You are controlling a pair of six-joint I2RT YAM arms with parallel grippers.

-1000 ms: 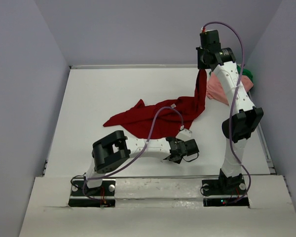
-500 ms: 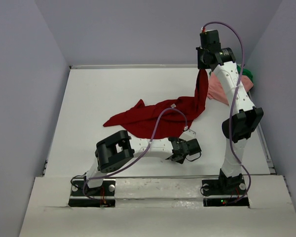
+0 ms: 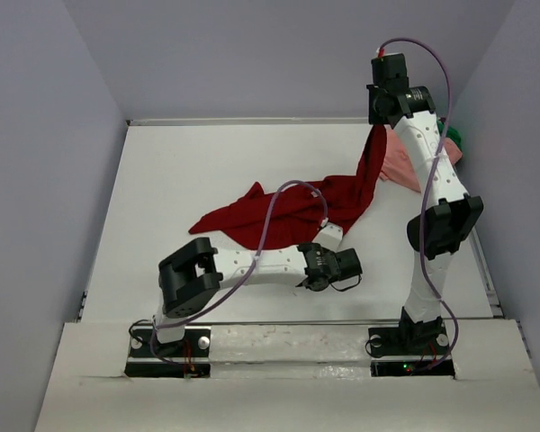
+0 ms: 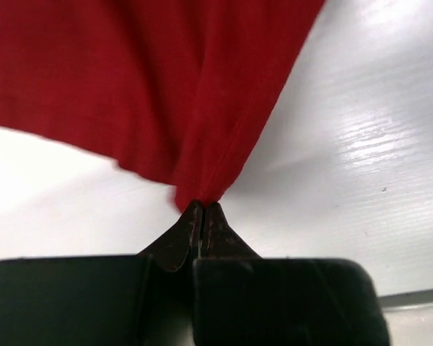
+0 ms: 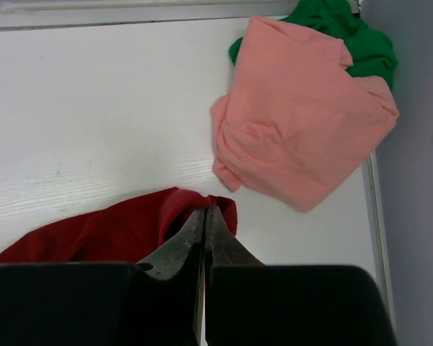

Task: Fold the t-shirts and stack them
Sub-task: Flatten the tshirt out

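The dark red t-shirt (image 3: 288,211) lies crumpled mid-table, one corner pulled up toward the far right. My right gripper (image 3: 377,128) holds that raised corner high, and its wrist view shows the gripper (image 5: 204,210) shut on a red fold (image 5: 115,231). My left gripper (image 3: 331,241) is low at the shirt's near right edge; it is shut (image 4: 202,206) on a pinch of the red cloth (image 4: 166,86). The salmon pink t-shirt (image 5: 303,130) lies bunched at the far right (image 3: 398,164), overlapping the green t-shirt (image 5: 346,36), which lies against the right wall (image 3: 453,138).
Grey walls enclose the white table (image 3: 189,171) at the back and on both sides. A raised rim (image 3: 488,265) runs along the right side. The left arm's purple cable (image 3: 274,216) arcs over the red shirt. The right arm (image 3: 436,193) stands over the pink shirt.
My left gripper went from open to shut on the red shirt's near edge after the arm slid in toward it. My right gripper moved slightly to the right, with its corner.
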